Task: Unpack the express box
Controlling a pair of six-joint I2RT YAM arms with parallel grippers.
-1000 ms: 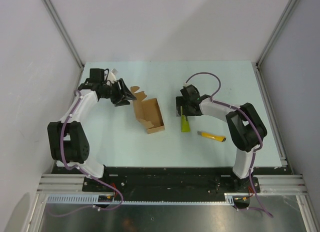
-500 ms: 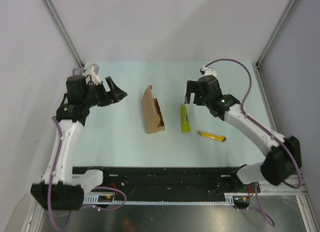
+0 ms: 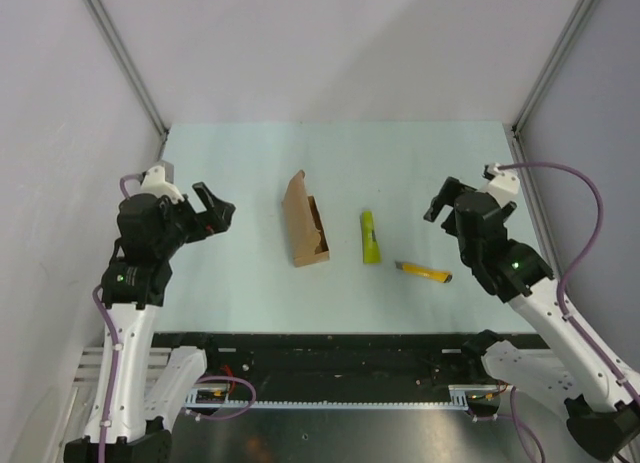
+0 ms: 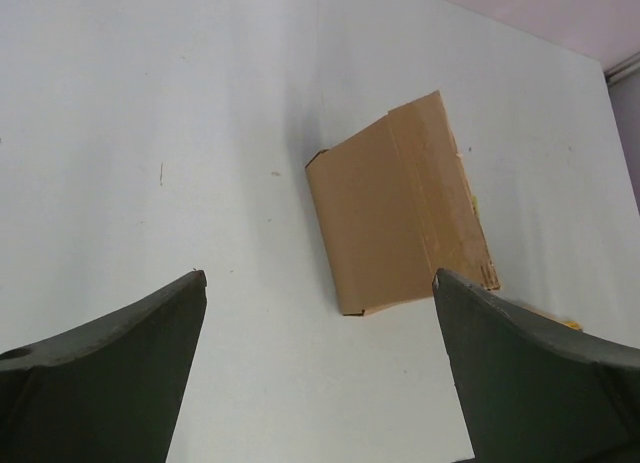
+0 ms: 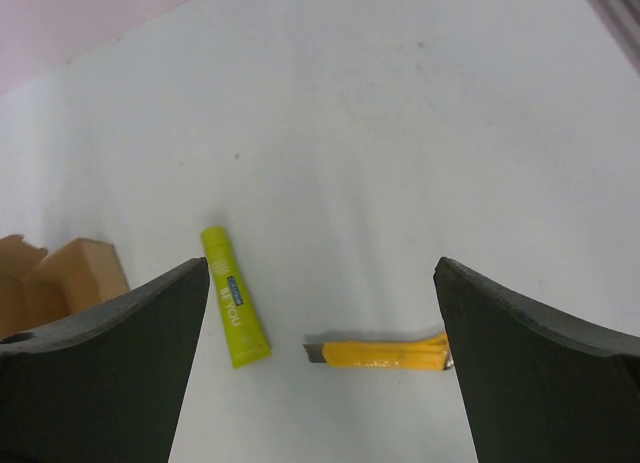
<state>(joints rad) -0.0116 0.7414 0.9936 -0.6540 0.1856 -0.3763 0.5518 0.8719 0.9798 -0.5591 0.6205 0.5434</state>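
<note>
Your left gripper (image 3: 215,205) and right gripper (image 3: 437,200) hung open, empty; tube (image 3: 370,236) lay beside express box (image 3: 305,221), unpacking looked done, park arms.

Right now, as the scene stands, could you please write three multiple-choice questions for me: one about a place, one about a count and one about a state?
1. What lies between the box and the knife?
A. the tube
B. a cup
C. nothing

2. How many loose things lie on the table?
A. two
B. three
C. five

3. In what state are the left hand and the right hand?
A. both open and empty
B. left shut on the box
C. right shut on the knife

Answers:
1 A: in the top view the yellow-green tube lies in the gap between the two.
2 B: only the box, tube and knife show there.
3 A: each wrist view shows its fingers wide apart with nothing between them.
</note>
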